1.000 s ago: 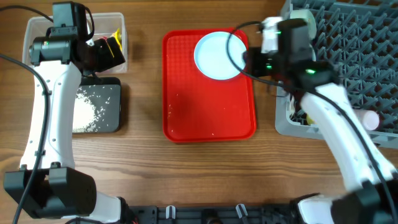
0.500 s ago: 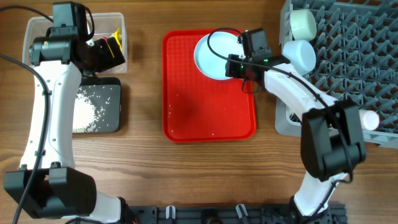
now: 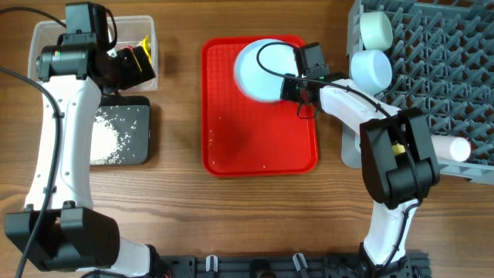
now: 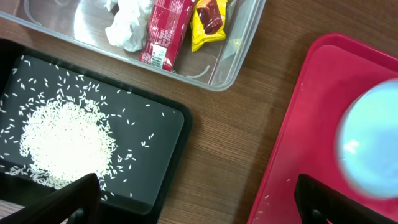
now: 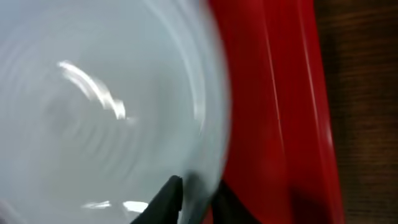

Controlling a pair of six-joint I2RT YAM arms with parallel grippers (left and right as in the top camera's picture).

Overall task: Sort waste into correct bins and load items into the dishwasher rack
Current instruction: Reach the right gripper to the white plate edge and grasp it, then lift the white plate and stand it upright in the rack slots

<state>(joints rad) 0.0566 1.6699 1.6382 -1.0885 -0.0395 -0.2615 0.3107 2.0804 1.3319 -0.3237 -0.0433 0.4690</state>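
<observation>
Right gripper (image 3: pixel 290 86) pinches the right-hand rim of the light blue plate (image 3: pixel 261 69) at the far end of the red tray (image 3: pixel 255 147), the rim caught between its two fingertips in the wrist view. The plate lies to the gripper's left, over the tray. The grey dishwasher rack (image 3: pixel 432 69) stands just past the tray's right edge, on this arm's side, so the right arm is the nearer carrier. The left gripper (image 4: pixel 202 208), spread wide, hangs well off the tray's left edge

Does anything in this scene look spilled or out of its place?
Yes. A few loose white grains lie on the red tray near its left edge, while the main pile sits in the black tray.
</observation>
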